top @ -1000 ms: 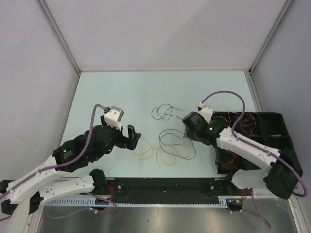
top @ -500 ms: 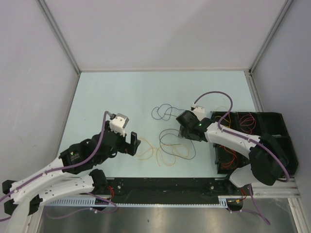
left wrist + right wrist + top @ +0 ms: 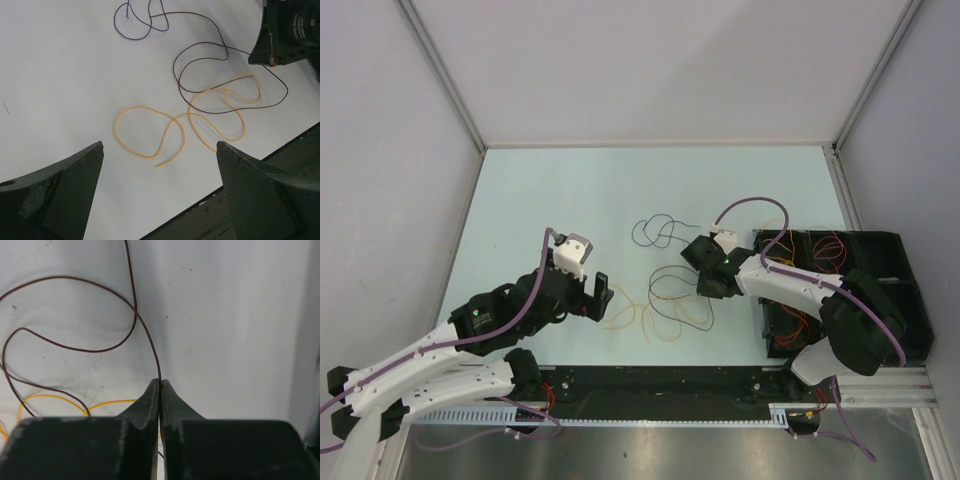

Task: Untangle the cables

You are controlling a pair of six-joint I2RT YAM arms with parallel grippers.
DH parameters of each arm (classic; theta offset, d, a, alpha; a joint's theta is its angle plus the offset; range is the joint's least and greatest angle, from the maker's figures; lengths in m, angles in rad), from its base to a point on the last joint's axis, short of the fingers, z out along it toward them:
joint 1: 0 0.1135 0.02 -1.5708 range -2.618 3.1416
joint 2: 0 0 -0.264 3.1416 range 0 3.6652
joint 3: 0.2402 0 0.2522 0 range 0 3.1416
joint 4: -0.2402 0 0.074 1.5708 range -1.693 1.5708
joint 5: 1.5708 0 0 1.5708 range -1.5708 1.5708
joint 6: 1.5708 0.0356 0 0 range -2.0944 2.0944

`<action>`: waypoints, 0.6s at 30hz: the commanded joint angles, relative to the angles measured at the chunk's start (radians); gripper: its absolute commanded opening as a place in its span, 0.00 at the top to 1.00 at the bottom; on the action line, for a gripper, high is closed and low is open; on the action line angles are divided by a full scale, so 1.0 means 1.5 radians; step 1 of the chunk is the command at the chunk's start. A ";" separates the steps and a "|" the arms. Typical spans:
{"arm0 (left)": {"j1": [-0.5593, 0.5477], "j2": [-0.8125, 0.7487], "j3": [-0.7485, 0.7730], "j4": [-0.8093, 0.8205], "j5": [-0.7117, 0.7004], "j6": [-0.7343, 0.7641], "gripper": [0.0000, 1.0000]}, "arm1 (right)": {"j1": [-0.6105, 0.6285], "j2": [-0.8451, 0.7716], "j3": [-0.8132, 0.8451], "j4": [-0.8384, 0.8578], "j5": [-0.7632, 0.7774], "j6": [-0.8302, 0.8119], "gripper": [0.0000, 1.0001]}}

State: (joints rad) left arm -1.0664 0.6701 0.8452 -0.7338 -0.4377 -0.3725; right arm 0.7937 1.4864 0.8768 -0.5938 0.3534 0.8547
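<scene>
Where the cables (image 3: 665, 290) lie: mid-table, between the two grippers.
dark blue cable (image 3: 135, 22): looped at 12 o'clock of the group.
black cable (image 3: 135, 315): wide loops at the centre.
orange-yellow cable (image 3: 150, 132): curls at 7 o'clock, crossing the black cable.
right gripper (image 3: 160, 381): at 3 o'clock of the group, fingers pressed together, pinching the black cable.
left gripper (image 3: 159, 150): at 9 o'clock, fingers spread wide, holding nothing.

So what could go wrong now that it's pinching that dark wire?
The right gripper is shut on the dark cable, which crosses the yellow cable in several places. Pulling might drag both along or tighten the tangle. The left gripper hangs open above the yellow cable, so nothing pins it down. The thin wire may also slip out of that grip.
</scene>
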 commanded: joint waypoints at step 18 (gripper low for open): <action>0.003 0.001 -0.003 0.021 0.010 0.015 0.00 | -0.073 -0.107 0.486 -0.103 0.107 -0.178 1.00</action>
State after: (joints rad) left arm -1.0664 0.6743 0.8452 -0.7231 -0.4320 -0.3656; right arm 0.6952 1.2655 1.4300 -0.6914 0.4458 0.6819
